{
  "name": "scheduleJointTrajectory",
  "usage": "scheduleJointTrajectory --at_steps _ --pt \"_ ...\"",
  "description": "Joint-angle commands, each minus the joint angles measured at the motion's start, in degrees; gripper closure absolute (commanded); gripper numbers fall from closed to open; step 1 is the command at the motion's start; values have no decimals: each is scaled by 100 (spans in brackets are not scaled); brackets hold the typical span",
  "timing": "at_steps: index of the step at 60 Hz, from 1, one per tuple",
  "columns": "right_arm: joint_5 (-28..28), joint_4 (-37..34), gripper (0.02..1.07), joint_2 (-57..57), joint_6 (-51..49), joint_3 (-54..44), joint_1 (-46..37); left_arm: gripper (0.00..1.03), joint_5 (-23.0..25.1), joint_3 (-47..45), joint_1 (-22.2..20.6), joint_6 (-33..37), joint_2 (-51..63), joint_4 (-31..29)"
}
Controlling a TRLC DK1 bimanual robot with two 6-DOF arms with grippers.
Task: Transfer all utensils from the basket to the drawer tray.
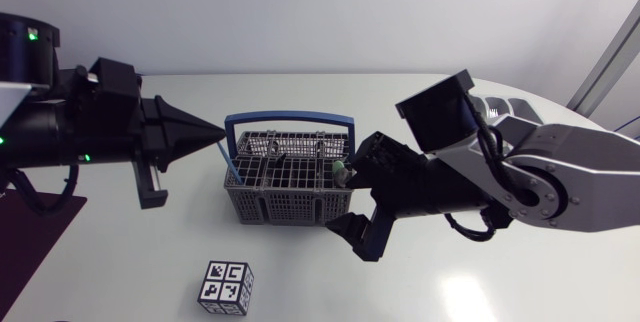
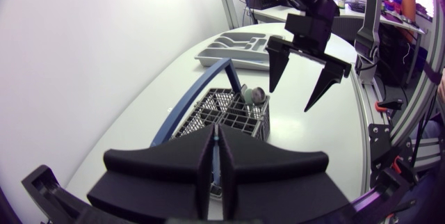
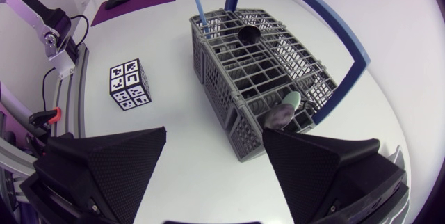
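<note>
A grey wire basket (image 1: 285,205) with a blue carrying handle (image 1: 290,118) stands mid-table. My left gripper (image 1: 222,140) is at its left end, shut on the thin light-blue handle of a utensil (image 1: 233,162) that stands in the basket. The left wrist view shows that handle (image 2: 217,147) pinched between the fingers. My right gripper (image 1: 350,202) hangs open just off the basket's right front corner, holding nothing. A green-handled utensil (image 1: 340,172) leans in that corner, and a black one (image 3: 249,34) lies further in. The grey drawer tray (image 2: 233,46) sits to the right of the basket.
A cube with black-and-white markers (image 1: 226,287) stands on the table in front of the basket. A dark purple mat (image 1: 40,232) lies at the left edge under my left arm. White tabletop shows around the basket.
</note>
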Motion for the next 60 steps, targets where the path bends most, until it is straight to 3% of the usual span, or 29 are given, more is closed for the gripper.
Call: scheduleJointTrajectory --at_steps 1,18,29,36,60 --pt "15 -53 7 -105 -69 -105 61 100 80 542 -24 92 -84 -289" --pt "15 -255 7 -412 -60 -52 52 100 283 1719 -218 -620 -40 -1396" --pt "-20 -484 7 -544 -42 212 52 100 617 2080 -235 -1763 259 -1449" --pt "-196 -642 7 -535 19 493 35 100 748 1974 -288 -2114 470 -1440" --pt "-1444 -915 12 -368 344 1055 -405 100 1425 1781 -824 -3371 1225 -1414"
